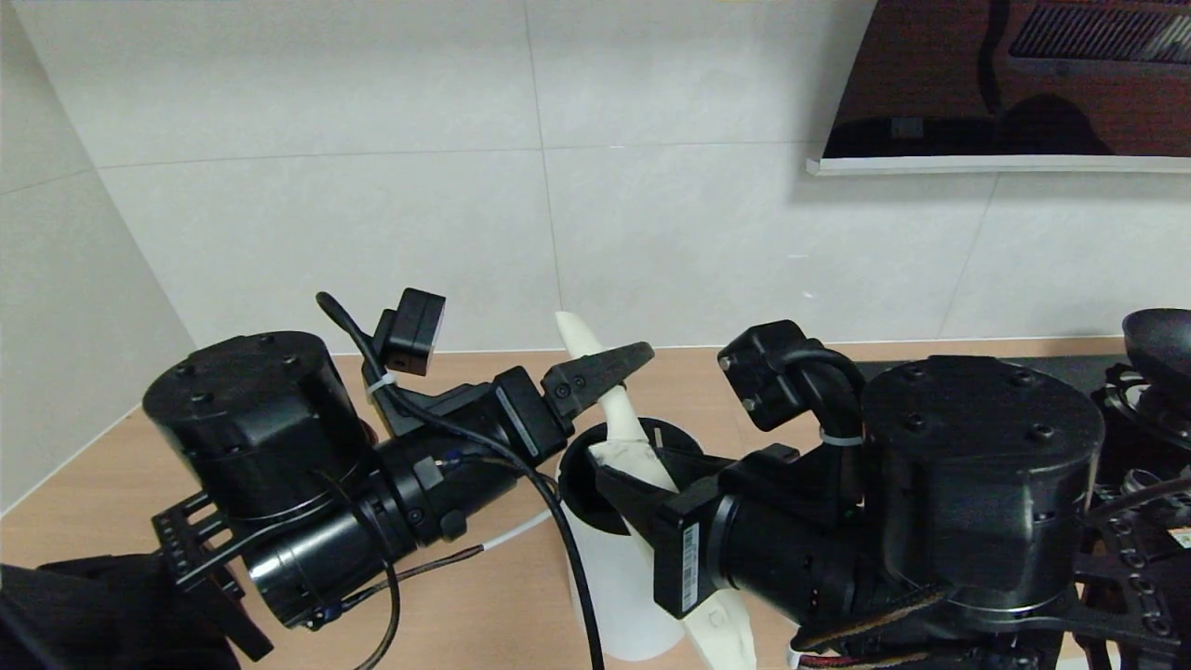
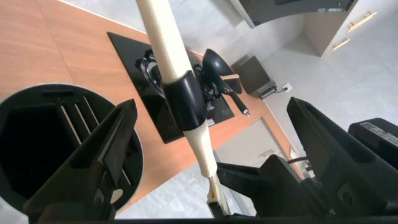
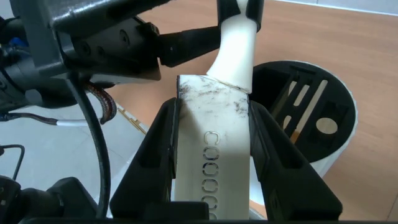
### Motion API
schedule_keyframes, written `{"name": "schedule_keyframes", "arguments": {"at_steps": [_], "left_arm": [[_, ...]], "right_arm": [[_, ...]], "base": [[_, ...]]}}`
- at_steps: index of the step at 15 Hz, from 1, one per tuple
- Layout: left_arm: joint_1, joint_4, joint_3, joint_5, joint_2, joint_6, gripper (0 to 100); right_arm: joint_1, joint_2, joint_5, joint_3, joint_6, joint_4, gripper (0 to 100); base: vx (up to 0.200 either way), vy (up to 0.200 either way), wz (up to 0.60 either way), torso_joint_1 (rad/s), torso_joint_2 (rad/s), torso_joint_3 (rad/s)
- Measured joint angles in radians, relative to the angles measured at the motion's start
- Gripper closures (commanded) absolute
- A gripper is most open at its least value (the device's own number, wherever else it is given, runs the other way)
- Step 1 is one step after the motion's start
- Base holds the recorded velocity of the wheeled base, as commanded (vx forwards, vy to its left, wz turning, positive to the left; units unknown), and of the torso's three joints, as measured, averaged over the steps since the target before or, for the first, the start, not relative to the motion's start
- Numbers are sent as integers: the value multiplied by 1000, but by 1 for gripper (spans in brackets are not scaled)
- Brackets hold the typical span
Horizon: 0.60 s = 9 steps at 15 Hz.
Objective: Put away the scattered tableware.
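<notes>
Slantwise, right pincer [image 3: 213, 111] around knife [image 3: 236, 46].

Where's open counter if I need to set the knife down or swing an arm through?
Bare counter lies between the left wall and the holder, plus a strip behind it along the back wall. Crowded: above the holder, where the right end effector grips the knife with the left end effector at its handle, and the stove.

Kitchen corner: wooden countertop [image 1: 102, 484] below white tiled wall [image 1: 372, 167].
Dark glossy hood panel [image 1: 1014, 79] at upper right of the frame, black cooktop [image 1: 1079, 365] lying on the wood at the right edge, below it. In left wrist view, pale cabinet [image 2: 329, 25] with golden handles and small grey box [image 2: 255, 74] beyond the cooktop.
</notes>
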Motion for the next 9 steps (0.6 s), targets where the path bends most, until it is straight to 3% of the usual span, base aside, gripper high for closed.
{"name": "schedule_keyframes", "arguments": {"at_steps": [1, 2, 9], "left_arm": [[0, 0, 0, 0, 1, 0, 0], [1, 0, 0, 0, 1, 0, 100], [1, 0, 2, -3, 7, -2, 100]], "right_arm": [[0, -2, 0, 1, 0, 4, 100], [0, -4, 0, 1, 0, 4, 100], [1, -13, 0, 3, 0, 7, 100]], "base": [[0, 0, 0, 0, 0, 0], [0, 0, 0, 0, 0, 0], [0, 0, 0, 0, 0, 0]]}}
